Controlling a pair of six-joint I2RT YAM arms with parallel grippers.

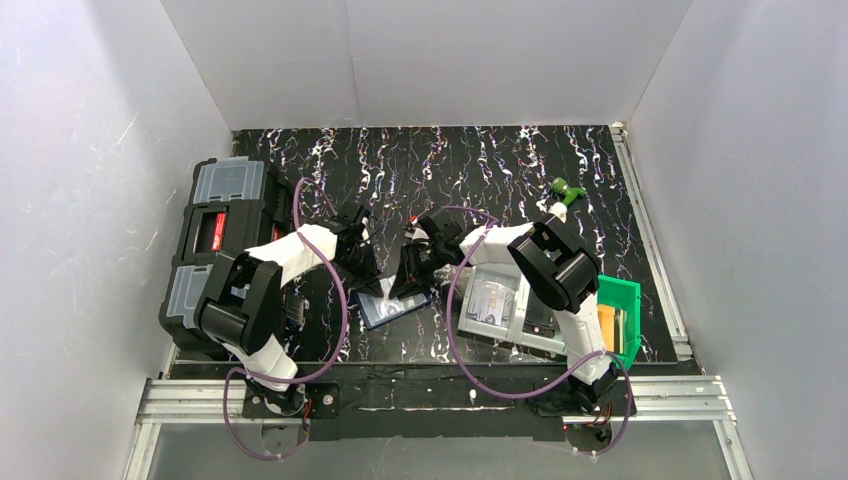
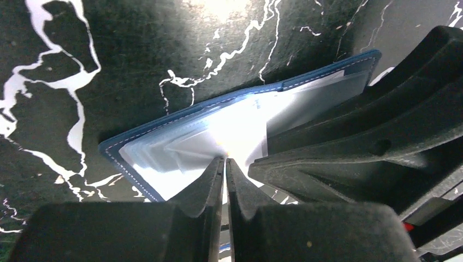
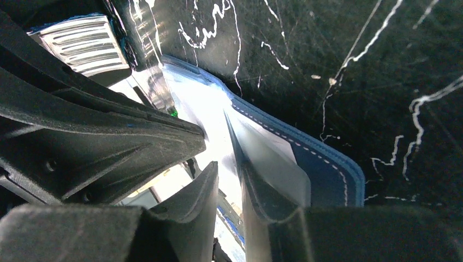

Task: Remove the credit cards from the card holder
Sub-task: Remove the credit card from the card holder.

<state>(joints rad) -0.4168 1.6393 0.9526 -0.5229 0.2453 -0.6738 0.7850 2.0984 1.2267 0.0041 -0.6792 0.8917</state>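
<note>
Since the card holder (image 1: 395,308) lies open low-centre on the table (image 1: 480,160), probably light with floppy, slick sleeves (image 2: 180,147), pinch cards by an edge; left fingers (image 2: 210,183) closed, nothing seen held; right fingers (image 3: 191,191) slightly apart astride a sleeve, grip unclear.

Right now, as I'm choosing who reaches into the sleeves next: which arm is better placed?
Probably the right. The right claw has jaws slightly apart at the clear sleeves of the open card holder, ready to pinch. The left claw is shut at the sleeves' edge, better for pinning.

Blown-out glare across card holder (image 2: 235,125)
</note>
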